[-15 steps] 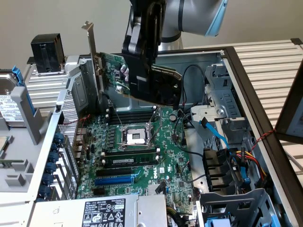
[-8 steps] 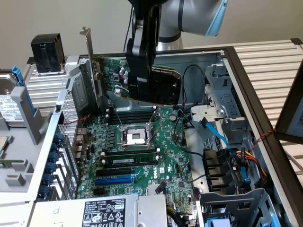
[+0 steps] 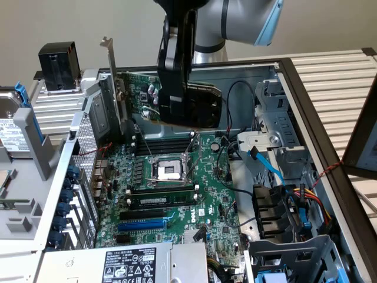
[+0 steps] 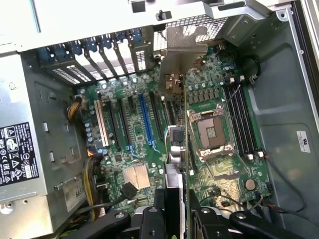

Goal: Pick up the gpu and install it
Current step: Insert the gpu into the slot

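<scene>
My jaws are closed on the gpu (image 3: 203,105), pinching the card from above across its thickness. In the wrist view its thin green edge (image 4: 176,147) runs straight out from between them. The card stands on edge and hangs in the air, seated in no slot. In the exterior view its black cooler shroud is turned toward five o'clock, and its metal end bracket (image 3: 109,62) sits at the ten o'clock end, poking up above the rear wall of the computer case (image 3: 265,73). My arm (image 3: 235,23) comes down to it from twelve o'clock. Just under the card's lower edge in the exterior view lie the black memory slots (image 3: 165,144), and at six o'clock from them is the open CPU socket (image 3: 168,171), both on the green motherboard (image 3: 203,206). I cannot tell how far the card clears them. The blue expansion slot (image 3: 144,224) lies at seven o'clock from the card, well apart from it. In the wrist view that slot (image 4: 146,119) runs parallel to the card's edge on one side and the CPU socket (image 4: 209,132) sits on the other, with the bracket (image 4: 185,47) near the row of rear slot openings (image 4: 99,50). Farther out in the exterior view, the power supply (image 3: 126,262) with its black label fills the case at six to seven o'clock. A drive cage (image 3: 294,253) sits at five o'clock and a blue data cable (image 3: 262,162) at three o'clock. Outside the case, a black boxy part (image 3: 59,65) stands at ten o'clock, and the slatted surface (image 3: 341,82) shows at two o'clock.
</scene>
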Robot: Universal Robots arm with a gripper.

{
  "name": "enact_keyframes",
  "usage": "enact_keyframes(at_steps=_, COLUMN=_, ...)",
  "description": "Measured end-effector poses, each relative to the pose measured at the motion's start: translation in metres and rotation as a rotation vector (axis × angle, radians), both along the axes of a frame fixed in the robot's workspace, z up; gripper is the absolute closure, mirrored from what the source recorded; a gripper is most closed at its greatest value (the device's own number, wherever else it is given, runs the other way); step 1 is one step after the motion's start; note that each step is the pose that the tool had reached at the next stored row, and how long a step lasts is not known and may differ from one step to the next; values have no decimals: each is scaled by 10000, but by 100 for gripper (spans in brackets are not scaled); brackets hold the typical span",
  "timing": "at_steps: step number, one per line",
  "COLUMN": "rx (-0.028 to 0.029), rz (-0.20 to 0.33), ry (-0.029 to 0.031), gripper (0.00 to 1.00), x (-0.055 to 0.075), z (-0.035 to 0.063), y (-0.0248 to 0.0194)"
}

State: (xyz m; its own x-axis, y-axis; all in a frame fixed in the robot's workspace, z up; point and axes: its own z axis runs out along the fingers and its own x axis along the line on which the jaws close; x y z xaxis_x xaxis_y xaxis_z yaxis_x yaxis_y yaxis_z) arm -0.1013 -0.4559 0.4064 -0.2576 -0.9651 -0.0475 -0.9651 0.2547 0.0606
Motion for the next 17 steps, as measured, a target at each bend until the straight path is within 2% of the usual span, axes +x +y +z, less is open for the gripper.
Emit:
enact_keyframes(at_steps=7, rx=-9, rz=810, ry=-3, gripper=72, x=-14, z=-52, y=27)
enact_keyframes(at_steps=8, rx=-39, rz=949, ry=1, gripper=72, x=-14, z=-59, y=30)
enact_keyframes(at_steps=11, rx=-178, rz=1307, ry=4, gripper=72, x=-15, z=-79, y=34)
enact_keyframes(at_steps=12, rx=-205, rz=1393, ry=-7, gripper=72, x=-15, z=-88, y=46)
enact_keyframes(at_steps=13, rx=-215, rz=1436, ry=-37, gripper=72, x=-15, z=-97, y=68)
enact_keyframes(at_steps=17, rx=-227, rz=1498, ry=-187, gripper=72, x=-22, z=-130, y=205)
